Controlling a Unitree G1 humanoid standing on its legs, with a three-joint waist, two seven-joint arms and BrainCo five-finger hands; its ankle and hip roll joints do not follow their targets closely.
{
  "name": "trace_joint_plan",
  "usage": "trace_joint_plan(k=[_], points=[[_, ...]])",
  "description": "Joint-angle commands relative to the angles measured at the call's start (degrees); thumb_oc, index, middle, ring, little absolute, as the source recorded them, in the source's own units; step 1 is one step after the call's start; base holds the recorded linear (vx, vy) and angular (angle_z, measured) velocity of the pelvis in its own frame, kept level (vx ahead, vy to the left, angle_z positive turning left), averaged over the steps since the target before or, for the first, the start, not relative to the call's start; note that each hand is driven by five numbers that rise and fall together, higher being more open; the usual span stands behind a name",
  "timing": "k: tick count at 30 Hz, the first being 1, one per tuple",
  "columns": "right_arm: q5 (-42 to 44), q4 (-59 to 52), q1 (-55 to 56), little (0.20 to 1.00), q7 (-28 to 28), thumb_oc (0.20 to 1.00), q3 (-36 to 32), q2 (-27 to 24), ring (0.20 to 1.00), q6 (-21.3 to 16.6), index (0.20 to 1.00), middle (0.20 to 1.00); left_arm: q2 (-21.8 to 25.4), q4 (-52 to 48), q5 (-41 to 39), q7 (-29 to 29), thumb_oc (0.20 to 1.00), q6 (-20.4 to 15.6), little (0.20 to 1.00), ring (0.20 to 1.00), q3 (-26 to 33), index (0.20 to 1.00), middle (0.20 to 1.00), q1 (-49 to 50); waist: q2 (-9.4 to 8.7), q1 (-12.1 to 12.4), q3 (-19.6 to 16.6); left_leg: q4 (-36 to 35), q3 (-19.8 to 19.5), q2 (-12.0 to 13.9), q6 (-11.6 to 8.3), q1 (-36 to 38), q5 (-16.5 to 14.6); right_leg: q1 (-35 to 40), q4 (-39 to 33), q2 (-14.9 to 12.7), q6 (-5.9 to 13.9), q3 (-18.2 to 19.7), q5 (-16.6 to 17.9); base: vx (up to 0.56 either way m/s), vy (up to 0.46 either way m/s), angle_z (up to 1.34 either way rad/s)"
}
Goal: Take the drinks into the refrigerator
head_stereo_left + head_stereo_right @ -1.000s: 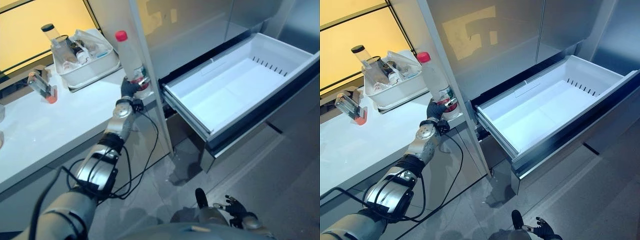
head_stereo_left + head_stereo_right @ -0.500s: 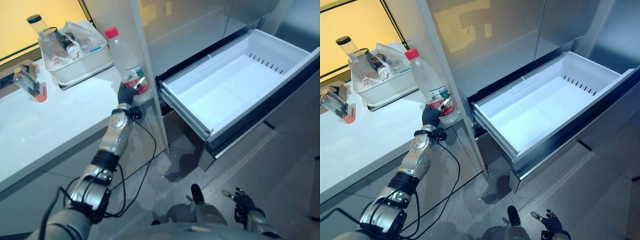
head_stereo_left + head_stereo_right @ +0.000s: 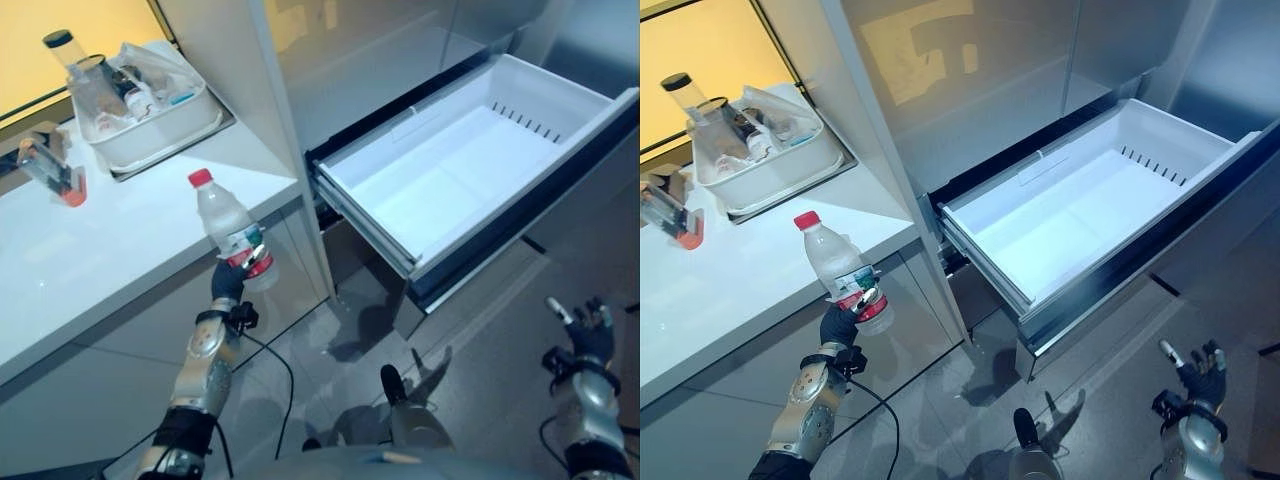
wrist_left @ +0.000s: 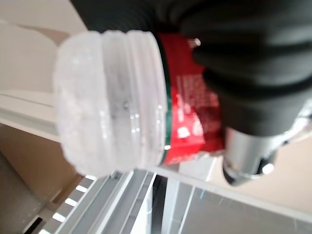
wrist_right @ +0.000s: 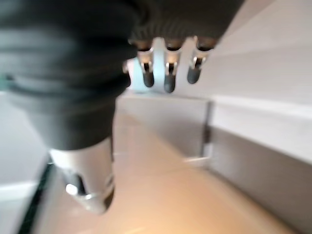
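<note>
My left hand (image 3: 228, 283) is shut on a clear plastic bottle (image 3: 226, 226) with a red cap and a red label. It holds the bottle upright in the air in front of the white counter's edge (image 3: 150, 290). The ribbed bottle base (image 4: 109, 102) shows close up in the left wrist view. The refrigerator's white drawer (image 3: 455, 170) stands pulled out to the right, nothing in it. My right hand (image 3: 582, 333) is raised at the lower right with fingers spread, holding nothing; the fingers (image 5: 168, 73) look straight in the right wrist view.
A white tub (image 3: 150, 140) with bottles and packets sits at the back of the counter. A small bottle (image 3: 45, 170) lies at the far left. A tall grey cabinet panel (image 3: 260, 110) stands between counter and drawer. Grey floor (image 3: 330, 340) lies below.
My left hand has lowered the bottle from beside the cabinet panel, off the counter, toward me. My right hand has risen at the lower right.
</note>
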Motion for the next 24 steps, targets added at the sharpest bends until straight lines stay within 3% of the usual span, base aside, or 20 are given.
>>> trace_joint_plan(k=[1,4,11,16,24], points=[[-1.74,-6.52,-0.22,1.0,-2.12,1.0,-2.7,-1.37,1.0,-5.02,1.0,1.0,0.67,-8.66,-0.19,-1.93,0.2,-5.9,0.2,0.2,4.37,0.2,0.2,-3.69,-2.01,0.52,-4.07,1.46,-3.14,-1.92,2.67,-3.94,0.46,5.11,4.04,0.2,0.64,-2.03,-6.8,-0.04,-0.007,0.01],[-4.39,-18.41,-1.72,1.0,-4.13,1.0,-4.03,0.22,1.0,-6.92,1.0,1.0,-0.39,-10.13,-0.21,-1.35,0.2,-6.02,0.2,0.2,5.88,0.2,0.2,-1.47,-2.28,1.15,-4.63,1.54,-3.37,-1.95,2.8,-3.7,0.28,5.54,4.02,0.19,0.46,-2.19,-7.08,0.0,0.0,0.0],[-15.24,-35.45,-3.9,1.0,-7.47,1.0,-5.33,0.84,1.0,-6.25,1.0,1.0,-0.2,-12.32,0.82,-2.05,0.2,-5.64,0.2,0.2,5.89,0.2,0.2,0.83,-2.47,1.84,-5.28,1.78,-3.72,-2.01,3.09,-3.19,-0.15,6.12,4.46,0.09,0.29,-2.61,-7.61,0.0,0.004,-0.01],[-22.5,-50.76,-8.6,1.0,-4.71,1.0,-2.03,-1.13,1.0,-5.66,1.0,1.0,-0.18,-14.5,0.02,-3.05,0.2,-5.68,0.2,0.2,5.13,0.2,0.2,2.52,-2.79,2.63,-5.94,2.12,-3.8,-2.2,3.2,-3.08,-0.39,6.33,4.91,0.0,0.22,-2.79,-7.87,0.0,0.0,0.0],[-22.65,-56.86,-15.16,1.0,1.16,1.0,6.68,-5.5,1.0,-4.22,1.0,1.0,1.26,-14.42,1.26,-3.08,0.2,-5.26,0.2,0.2,3.15,0.2,0.2,2.12,-3.91,4.2,-6.69,2.34,-4.43,-2.22,3.21,-2.94,-0.34,6.72,5.62,-0.05,-0.05,-3.67,-8.3,0.0,0.0,0.0]])
